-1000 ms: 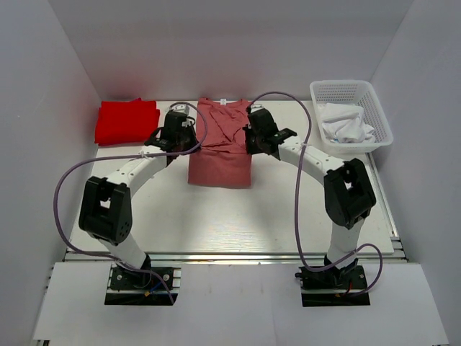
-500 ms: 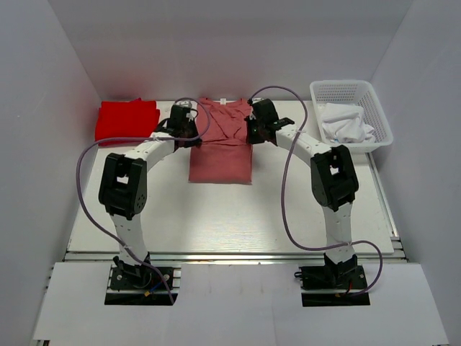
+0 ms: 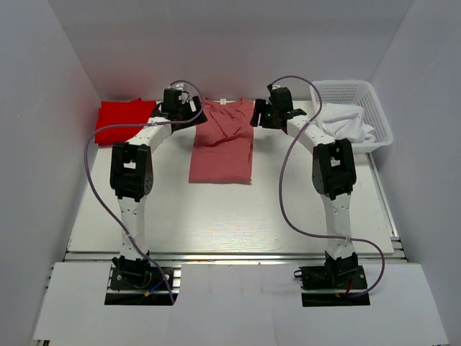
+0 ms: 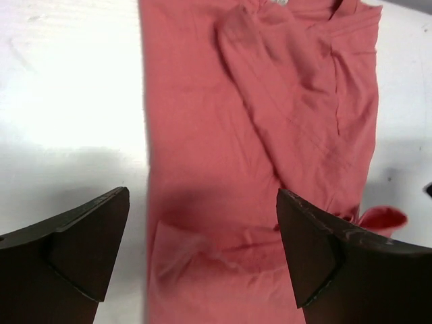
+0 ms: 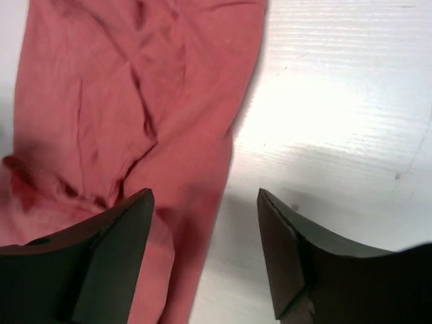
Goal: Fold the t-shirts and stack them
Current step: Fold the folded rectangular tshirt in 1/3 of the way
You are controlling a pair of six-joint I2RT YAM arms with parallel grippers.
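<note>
The rose-pink t-shirt (image 3: 223,144) lies folded in a long strip on the white table, collar at the back. A bright red t-shirt (image 3: 124,120) rests folded at the back left. My left gripper (image 3: 189,114) hovers at the pink tee's far left corner, jaws wide open and empty; in the left wrist view the pink cloth (image 4: 256,135) lies below and between the fingertips (image 4: 88,243). My right gripper (image 3: 258,117) hangs open at the tee's far right edge; in the right wrist view that cloth edge (image 5: 202,155) runs between its fingers (image 5: 283,250).
A white mesh basket (image 3: 374,101) holding white cloth (image 3: 344,124) stands at the back right, close to the right arm. White walls close in the back and both sides. Purple cables loop off both arms.
Both grippers opened and let go of the pink tee, then drew back toward the far edge. The shirt's upper part now lies rumpled.
</note>
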